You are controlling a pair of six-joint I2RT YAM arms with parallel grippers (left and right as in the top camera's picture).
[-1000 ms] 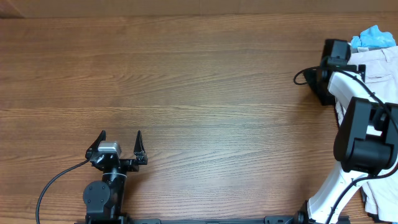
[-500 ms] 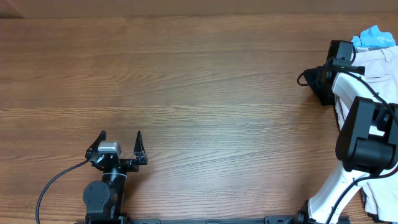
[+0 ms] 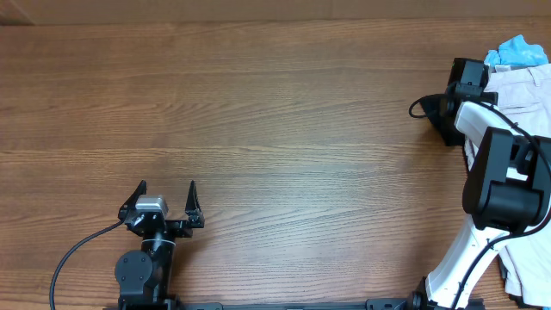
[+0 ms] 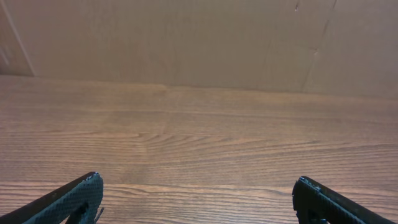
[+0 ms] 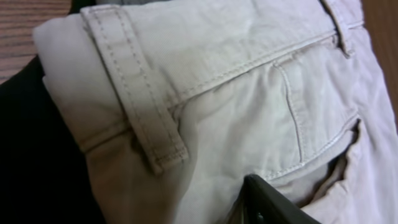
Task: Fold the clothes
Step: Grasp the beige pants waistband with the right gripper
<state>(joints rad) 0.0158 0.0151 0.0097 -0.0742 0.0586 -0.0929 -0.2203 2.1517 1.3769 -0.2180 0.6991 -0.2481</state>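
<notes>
Robot lab bench, a data-collection setup. A wood-grain table (image 3: 284,129) fills the overhead view. Two robot arms stand along a black rail (image 3: 284,305) at the 6 o'clock edge. The left arm (image 3: 145,258) is at 7 o'clock with a loose black cable (image 3: 73,250), and the white-and-black right arm (image 3: 504,185) is at 4 o'clock. In the left wrist view a plain tan board wall (image 4: 186,43) with visible seams sits right behind the table. Props are cream trousers (image 3: 521,86) and a blue cloth (image 3: 516,50) at 2 o'clock.
</notes>
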